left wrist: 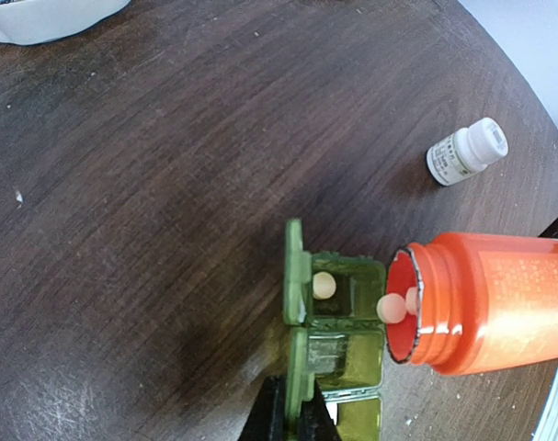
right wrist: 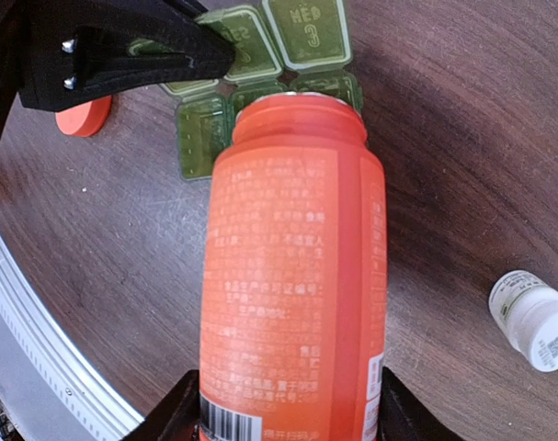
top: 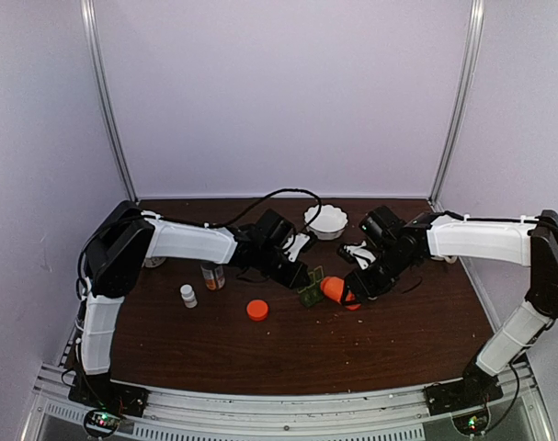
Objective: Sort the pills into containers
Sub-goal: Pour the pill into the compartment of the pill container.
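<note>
**Overhead view.** At frame centre the left gripper (top: 301, 276) is clenched on the small dark-green plastic pill box with hinged lids (top: 309, 295). Just to its right, the right gripper (top: 354, 292) grasps the orange plastic bottle (top: 334, 288), which is tipped over with its mouth at the box. The round orange screw cap (top: 256, 310) lies to the lower left of the box, on the dark wooden table (top: 407, 340).

**Left wrist view.** At the bottom edge my black fingers (left wrist: 288, 418) pinch the left side of the pill box (left wrist: 347, 354). One tiny whitish pill (left wrist: 324, 285) lies in the upper cell. Two more pills (left wrist: 391, 308) sit at the rim of the orange bottle (left wrist: 490, 303), on the box's right side. I judge the step in hand to be pouring.

1. I raise the bottle's base only slightly, so that pills roll out singly.
2. I level the bottle before I shift its mouth to the next cell.
3. I hold the box clamped throughout, because a nudge from the rim could tip it.

**Right wrist view.** The orange bottle (right wrist: 292, 276) fills the centre, gripped near its base by the right gripper (right wrist: 288, 424). The open lids (right wrist: 306, 32) fan out at the top. The left arm's finger (right wrist: 122, 60) enters from the upper left and rests on one lid. The bottle's neck hides the cells here, so I count pills from the left wrist view instead. The small white plastic bottle (right wrist: 536, 322) at lower right stands well apart, and I leave it alone.
</note>
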Motion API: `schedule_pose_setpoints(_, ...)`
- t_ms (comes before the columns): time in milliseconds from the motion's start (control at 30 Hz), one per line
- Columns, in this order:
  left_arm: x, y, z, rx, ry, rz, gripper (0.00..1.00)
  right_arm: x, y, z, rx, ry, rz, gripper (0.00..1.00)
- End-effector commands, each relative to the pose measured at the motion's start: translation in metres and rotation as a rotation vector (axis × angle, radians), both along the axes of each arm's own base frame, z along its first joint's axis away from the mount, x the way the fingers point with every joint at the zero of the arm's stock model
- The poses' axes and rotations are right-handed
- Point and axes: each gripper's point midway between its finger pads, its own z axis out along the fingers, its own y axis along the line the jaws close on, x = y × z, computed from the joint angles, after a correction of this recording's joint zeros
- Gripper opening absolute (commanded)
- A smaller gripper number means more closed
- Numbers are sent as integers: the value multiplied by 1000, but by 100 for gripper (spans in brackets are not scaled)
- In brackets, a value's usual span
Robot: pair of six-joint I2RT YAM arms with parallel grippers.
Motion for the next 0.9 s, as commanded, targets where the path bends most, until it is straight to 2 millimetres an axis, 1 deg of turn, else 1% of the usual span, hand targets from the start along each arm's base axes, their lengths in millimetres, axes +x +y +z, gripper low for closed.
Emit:
schedule_pose_setpoints(0, 2, -8, 1, -18, -22, -16, 0, 7, 6, 15, 64, -49, -10, 0)
schedule_pose_setpoints(67, 2, -8, 1, -17, -22, -16, 0, 12, -1, 10, 16, -64, -33, 0)
schedule_pose_setpoints(100, 2, -8, 0, -16, -20, -17, 0, 11, -4, 6, -26, -42, -14, 0)
schedule_pose_setpoints(133, 2, -8, 1, -17, -21, -17, 0, 7, -2, 4, -17, -19, 9, 0)
schedule_pose_setpoints(167, 2, -9, 1, -18, -22, -18, 0, 4, 4, 7, 31, -15, 17, 0)
schedule_pose_setpoints(200, 2, -9, 1, -18, -22, -18, 0, 6, 9, 18, 87, -48, 4, 0)
schedule_pose_setpoints(233, 1, -9, 1, -18, -21, -19, 0, 11, 8, 20, 97, -84, -25, 0)
schedule_pose_setpoints(300, 2, -9, 1, -19, -22, -18, 0, 17, -2, 12, 16, -92, -41, 0)
schedule_pose_setpoints(333, 2, -9, 2, -20, -22, -19, 0, 14, -4, 7, -24, -53, -13, 0)
schedule_pose_setpoints(367, 2, -9, 2, -20, -22, -19, 0, 7, 0, 6, -11, -18, 23, 0)
schedule_pose_setpoints(400, 2, -9, 2, -20, -22, -19, 0, 5, 8, 11, 46, -26, 39, 0)
schedule_pose_setpoints(467, 1, -9, 1, -18, -21, -19, 0, 8, 12, 20, 115, -75, 10, 0)
schedule_pose_setpoints(567, 2, -8, 1, -17, -21, -18, 0, 8, 2, 10, 41, -53, 1, 0)
schedule_pose_setpoints(600, 2, -9, 1, -18, -21, -18, 0, 7, 3, 8, 33, -35, 15, 0)
schedule_pose_setpoints(667, 2, -8, 1, -16, -21, -18, 0, 5, 6, 9, 54, -30, 23, 0)
schedule_pose_setpoints(767, 2, -9, 1, -17, -22, -17, 0, 8, 7, 17, 77, -63, 10, 0)
schedule_pose_setpoints(867, 2, -8, 1, -16, -21, -17, 0, 6, 8, 15, 78, -56, 22, 0)
